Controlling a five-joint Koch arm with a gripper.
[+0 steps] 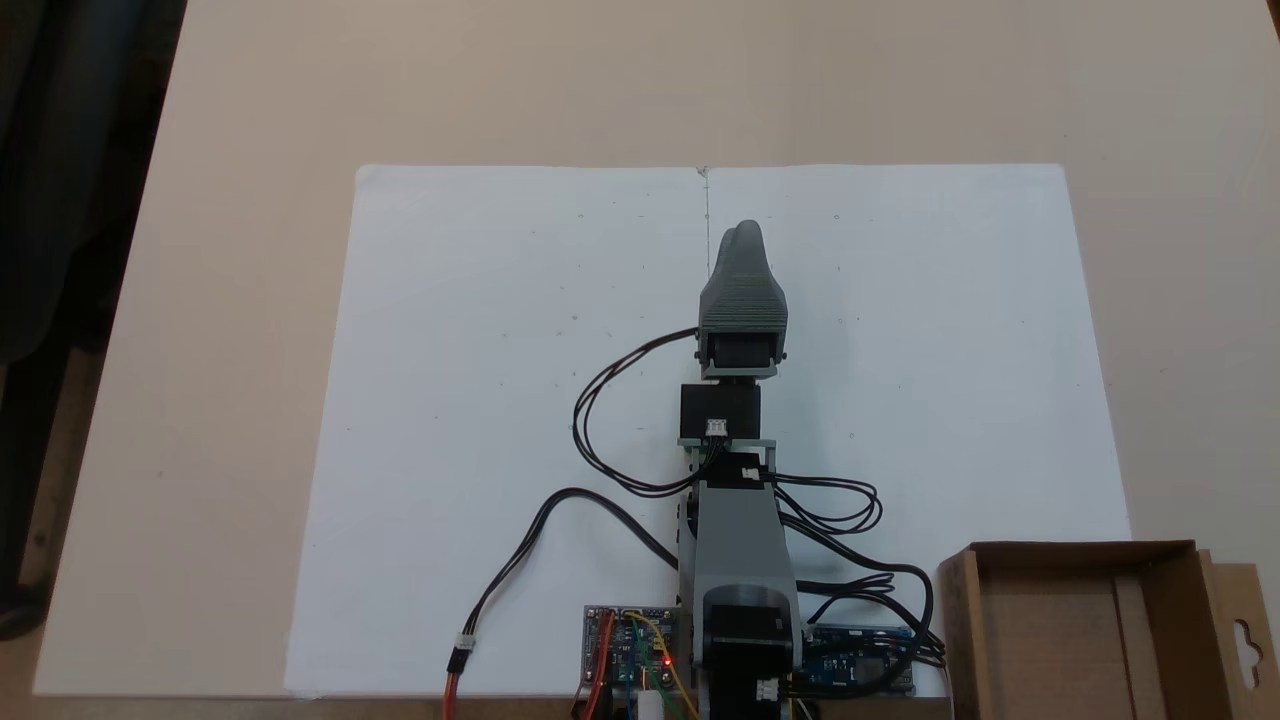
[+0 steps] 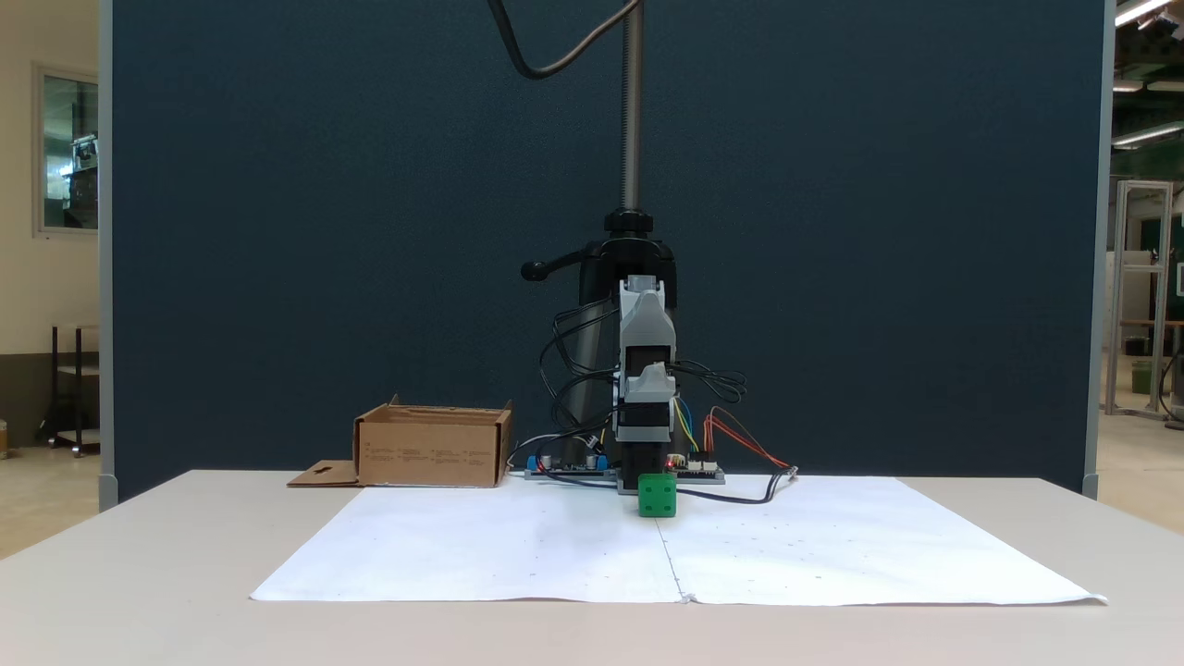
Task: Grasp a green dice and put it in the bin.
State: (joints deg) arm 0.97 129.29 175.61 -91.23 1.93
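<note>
— Hand (image 1: 741,232) seen from above as a single rounded grey tip pointing away from the arm's base, over the white paper sheet (image 1: 480,420). Cannot tell how far open, but nothing gripped: jaws stacked one behind the other from above, tips well above the cube from the front.

— And the green dice (image 2: 657,495)?

— Down on the sheet, right in front of the arm (image 2: 645,370) in the low fixed view, on the sheet's centre fold. Not touching the hand.

— Bin (image 2: 431,448)?

— Brown cardboard, open-topped, on the counter (image 2: 139,555) just off the sheet's corner beside the arm's base, well apart from the dice. Flap with keyhole cutout lying outward on the far side from the base.
</note>
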